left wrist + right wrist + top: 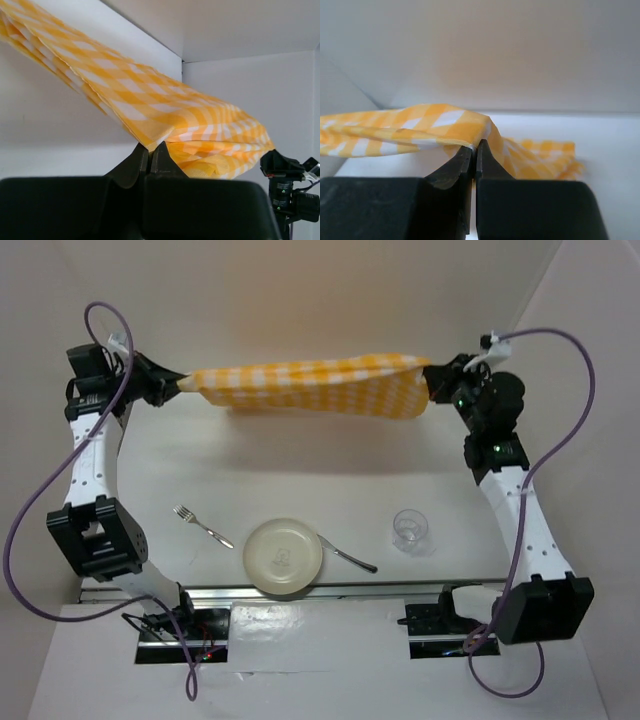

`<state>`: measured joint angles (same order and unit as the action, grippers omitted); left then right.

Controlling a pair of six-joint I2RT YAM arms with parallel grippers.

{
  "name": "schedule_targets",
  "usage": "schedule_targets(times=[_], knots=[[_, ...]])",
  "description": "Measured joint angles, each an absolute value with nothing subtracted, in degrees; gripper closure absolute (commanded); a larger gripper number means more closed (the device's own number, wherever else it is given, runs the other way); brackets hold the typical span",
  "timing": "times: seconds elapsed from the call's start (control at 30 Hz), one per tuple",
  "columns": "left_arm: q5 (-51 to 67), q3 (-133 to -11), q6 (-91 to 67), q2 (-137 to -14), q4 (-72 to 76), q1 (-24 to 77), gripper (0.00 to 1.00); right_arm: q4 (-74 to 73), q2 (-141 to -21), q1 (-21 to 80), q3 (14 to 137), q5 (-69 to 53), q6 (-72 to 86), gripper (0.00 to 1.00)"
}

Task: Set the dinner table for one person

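A yellow-and-white checked cloth (310, 386) hangs stretched in the air across the far side of the white dinner table (300, 460). My left gripper (178, 383) is shut on its left corner, and my right gripper (432, 380) is shut on its right corner. In the left wrist view the cloth (165, 112) runs up and away from the shut gripper (149, 148). From the right wrist the cloth (430, 122) folds over the closed gripper (475, 148). Near the front lie a cream plate (283, 555), a fork (203, 526), another utensil (348, 556) and a clear glass (410, 530).
A metal rail (360, 590) runs along the table's near edge, with both arm bases on its near side. White walls close in the back and sides. Purple cables (30, 510) loop beside each arm.
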<state>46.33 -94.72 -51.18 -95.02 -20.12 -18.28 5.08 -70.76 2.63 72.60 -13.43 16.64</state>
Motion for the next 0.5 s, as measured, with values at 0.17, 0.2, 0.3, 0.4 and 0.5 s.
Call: schedule_targets(times=[0.17,0.2,0.3,0.4,0.5], knots=[[43.44,-78.28,-46.81,-86.26,-21.23,-19.46,0.29,1.08,-60.8,2.94,52.16,-9.47,20.1,0.0],[42.22,-74.41,-45.91,-84.31,-22.55,-19.7,0.0,-0.75,-58.83,3.01,48.73,-8.64,20.69,0.0],[38.22,-67.33,-43.64,-80.6,-26.79,-20.32,0.0,-5.78,-55.0,3.03,43.86,-6.35,22.35,0.0],[34.39,-67.09,-41.52,-79.61,-32.32,-21.54,0.0,-8.51,-51.27,3.03,43.38,-4.01,22.92,0.01],[30.87,-72.49,-40.12,-79.68,-36.07,-22.55,0.01,-8.75,-48.05,3.03,44.91,-2.66,22.85,0.11]])
